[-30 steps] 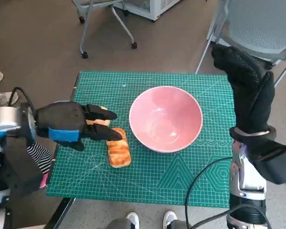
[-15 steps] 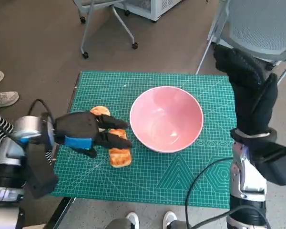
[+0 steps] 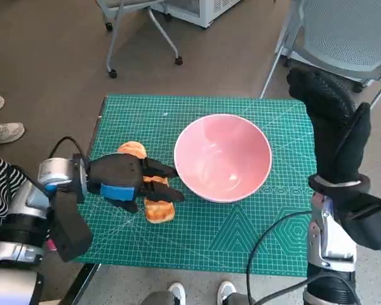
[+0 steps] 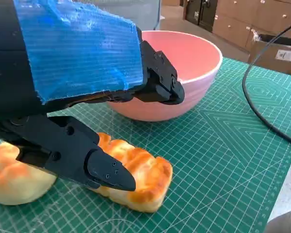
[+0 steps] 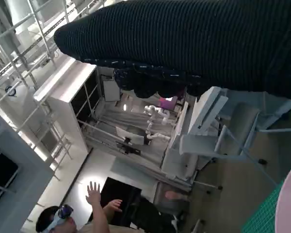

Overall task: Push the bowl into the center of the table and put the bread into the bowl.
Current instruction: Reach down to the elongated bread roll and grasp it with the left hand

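Observation:
The pink bowl (image 3: 222,157) stands empty on the green cutting mat (image 3: 241,235), a little right of the mat's middle. Two golden breads lie just left of it, a long one and a round one farther back. My left hand (image 3: 124,178) lies over the long bread with fingers spread; the bread (image 4: 138,172) shows between a lower finger (image 4: 104,167) and the upper fingers (image 4: 160,85), which stop short of the bowl (image 4: 189,63). No firm grip shows. My right hand (image 3: 333,124) is raised beside the mat's right edge, fingers extended, holding nothing.
A black cable (image 3: 267,244) crosses the mat's near right corner. Chair legs on castors (image 3: 143,38) stand beyond the table, a grey mesh chair (image 3: 346,35) at the far right. A person's shoes (image 3: 3,124) show at left. A person (image 5: 94,213) with a raised hand appears in the right wrist view.
My left hand has moved right and down onto the long bread, its fingers now reaching closer to the bowl. Bowl, breads and right hand have stayed put.

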You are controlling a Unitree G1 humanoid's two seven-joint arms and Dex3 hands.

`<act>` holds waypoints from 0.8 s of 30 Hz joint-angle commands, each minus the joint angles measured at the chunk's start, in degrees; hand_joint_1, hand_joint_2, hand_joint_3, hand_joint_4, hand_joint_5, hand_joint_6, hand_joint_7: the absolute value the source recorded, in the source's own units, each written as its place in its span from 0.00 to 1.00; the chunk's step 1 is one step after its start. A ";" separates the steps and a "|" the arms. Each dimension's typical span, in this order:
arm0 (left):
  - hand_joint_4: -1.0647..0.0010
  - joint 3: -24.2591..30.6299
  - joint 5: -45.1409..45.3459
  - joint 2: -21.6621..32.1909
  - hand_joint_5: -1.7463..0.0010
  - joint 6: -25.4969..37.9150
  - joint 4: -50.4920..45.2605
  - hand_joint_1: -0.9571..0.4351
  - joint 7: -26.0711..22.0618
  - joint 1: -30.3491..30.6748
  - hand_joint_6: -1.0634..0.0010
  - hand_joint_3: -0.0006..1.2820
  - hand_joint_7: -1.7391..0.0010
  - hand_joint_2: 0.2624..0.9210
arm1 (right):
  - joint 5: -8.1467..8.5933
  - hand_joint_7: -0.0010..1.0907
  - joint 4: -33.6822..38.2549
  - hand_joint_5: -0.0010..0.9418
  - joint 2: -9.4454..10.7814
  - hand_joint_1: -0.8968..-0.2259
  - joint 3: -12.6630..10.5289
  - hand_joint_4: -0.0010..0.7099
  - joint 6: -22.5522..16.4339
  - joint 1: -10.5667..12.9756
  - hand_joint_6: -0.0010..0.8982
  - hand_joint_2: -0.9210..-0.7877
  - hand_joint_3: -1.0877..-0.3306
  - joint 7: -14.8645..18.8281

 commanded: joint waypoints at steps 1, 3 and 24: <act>0.64 -1.56 1.95 -0.40 1.00 -0.07 1.69 0.59 1.23 -1.18 0.57 0.00 0.98 0.83 | 0.33 0.51 -0.25 0.01 -0.52 0.33 -0.30 0.28 1.20 1.67 0.06 0.00 0.54 -0.02; 0.64 -1.95 2.56 -0.51 1.00 -0.03 2.26 0.59 1.62 -1.41 0.57 0.00 0.98 0.84 | 0.32 0.51 -0.37 0.01 -0.50 0.33 -0.35 0.28 1.28 1.77 0.06 0.00 0.54 -0.06; 0.49 -7.00 19.50 -0.77 0.98 1.88 8.31 0.68 14.18 -4.74 0.49 0.01 0.97 0.91 | -0.40 0.51 -1.94 0.00 -0.54 0.34 -0.70 0.27 1.81 2.88 0.06 0.00 0.52 -0.89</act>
